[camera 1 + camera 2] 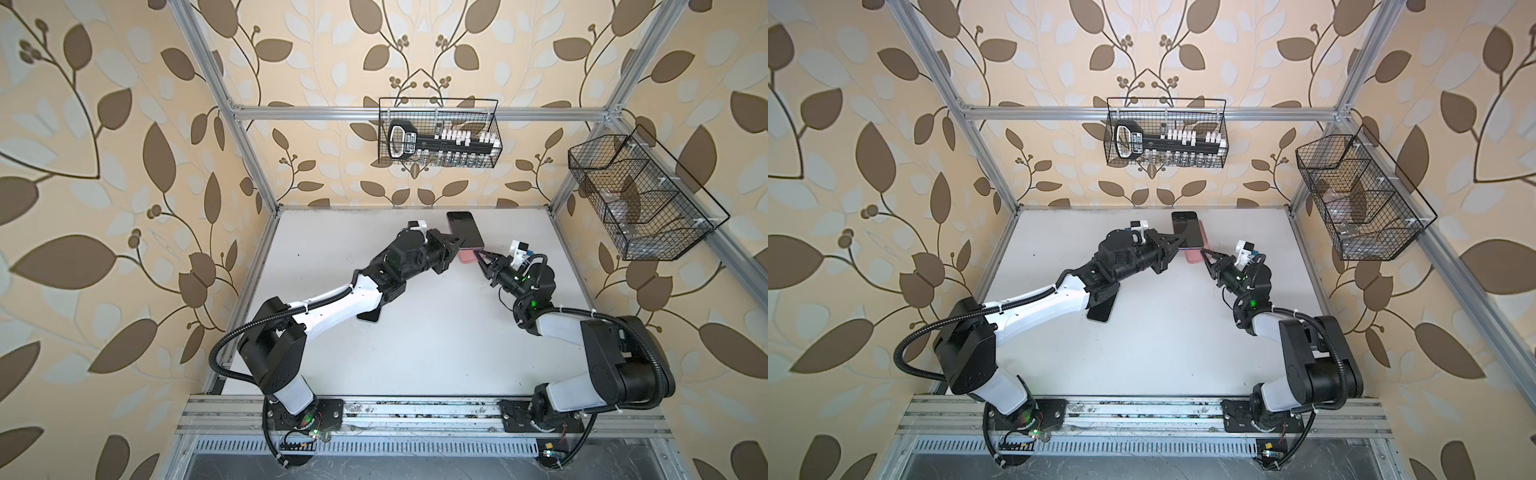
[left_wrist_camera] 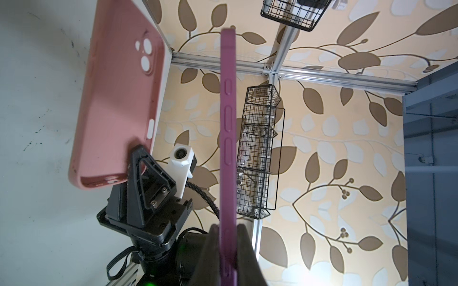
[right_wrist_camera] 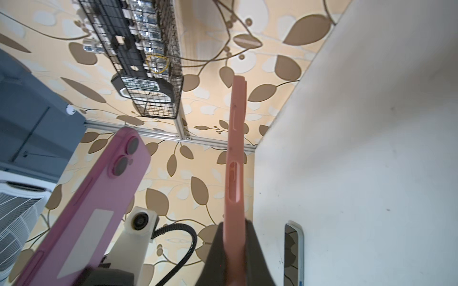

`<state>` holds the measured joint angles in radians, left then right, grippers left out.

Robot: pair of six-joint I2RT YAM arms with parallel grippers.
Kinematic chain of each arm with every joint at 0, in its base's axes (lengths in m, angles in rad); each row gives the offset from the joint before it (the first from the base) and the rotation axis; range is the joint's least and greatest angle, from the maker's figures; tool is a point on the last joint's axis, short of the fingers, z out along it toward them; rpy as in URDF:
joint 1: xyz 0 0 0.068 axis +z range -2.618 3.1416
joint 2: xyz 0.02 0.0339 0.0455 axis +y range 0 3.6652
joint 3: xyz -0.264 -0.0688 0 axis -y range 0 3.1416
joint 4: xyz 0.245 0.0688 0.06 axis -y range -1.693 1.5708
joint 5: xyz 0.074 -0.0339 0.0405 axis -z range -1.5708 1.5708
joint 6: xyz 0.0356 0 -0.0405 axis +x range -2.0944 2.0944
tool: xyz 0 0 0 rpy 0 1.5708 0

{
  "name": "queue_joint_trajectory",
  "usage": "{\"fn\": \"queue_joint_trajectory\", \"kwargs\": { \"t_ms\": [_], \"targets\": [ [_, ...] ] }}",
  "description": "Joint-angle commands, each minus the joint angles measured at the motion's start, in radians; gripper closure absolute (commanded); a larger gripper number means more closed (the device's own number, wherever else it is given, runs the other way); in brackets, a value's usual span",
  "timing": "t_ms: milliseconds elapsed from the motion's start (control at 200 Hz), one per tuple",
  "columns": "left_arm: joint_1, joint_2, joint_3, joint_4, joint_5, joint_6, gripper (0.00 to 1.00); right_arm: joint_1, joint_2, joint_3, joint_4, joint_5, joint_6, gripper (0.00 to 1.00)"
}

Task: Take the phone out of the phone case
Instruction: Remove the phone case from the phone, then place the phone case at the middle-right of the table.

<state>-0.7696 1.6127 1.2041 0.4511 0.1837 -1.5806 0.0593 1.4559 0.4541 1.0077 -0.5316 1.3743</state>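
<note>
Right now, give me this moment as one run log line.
left jaws: shut on phone | right jaws: shut on case | phone: out of case

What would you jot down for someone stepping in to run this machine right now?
Left gripper: shut on the phone, held off the table.
Right gripper: shut on the pink case, also held off the table.
Done: the phone is fully out; the case is empty and apart from it.
Left: probably just setting both down.
Note: a second phone lies on the table under the left arm.
</note>
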Motion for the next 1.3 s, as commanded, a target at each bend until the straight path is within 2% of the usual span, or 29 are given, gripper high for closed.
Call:
{"fn": "queue_joint_trajectory", "kwargs": {
  "t_ms": [0, 110, 325, 515, 660, 930, 1110, 1300],
  "targets": [
    [0.026, -0.08, -0.001, 0.12, 0.064, 0.033, 1.0, -0.035, -0.062, -0.025, -0.173, -0.03, -0.085, 1.0],
    [0.044, -0.079, -0.009, 0.126, 0.095, 0.039, 1.0, -0.074, -0.097, -0.051, -0.279, -0.044, -0.151, 1.0],
    [0.074, -0.066, -0.035, 0.188, 0.154, 0.022, 1.0, -0.135, -0.107, -0.127, -0.373, -0.056, -0.247, 1.0],
    [0.096, -0.055, -0.041, 0.221, 0.203, 0.023, 1.0, -0.166, -0.073, -0.152, -0.401, -0.04, -0.305, 1.0],
    [0.105, -0.056, -0.043, 0.225, 0.225, 0.031, 1.0, -0.179, -0.022, -0.172, -0.356, -0.033, -0.306, 1.0],
    [0.122, -0.072, -0.063, 0.217, 0.241, 0.044, 1.0, -0.187, 0.043, -0.185, -0.337, -0.002, -0.33, 0.87],
    [0.127, -0.073, -0.057, 0.202, 0.253, 0.057, 1.0, -0.197, 0.074, -0.205, -0.296, 0.004, -0.309, 0.7],
    [0.131, -0.075, -0.043, 0.175, 0.261, 0.076, 1.0, -0.206, 0.05, -0.216, -0.321, 0.023, -0.316, 0.63]
  ]
}}
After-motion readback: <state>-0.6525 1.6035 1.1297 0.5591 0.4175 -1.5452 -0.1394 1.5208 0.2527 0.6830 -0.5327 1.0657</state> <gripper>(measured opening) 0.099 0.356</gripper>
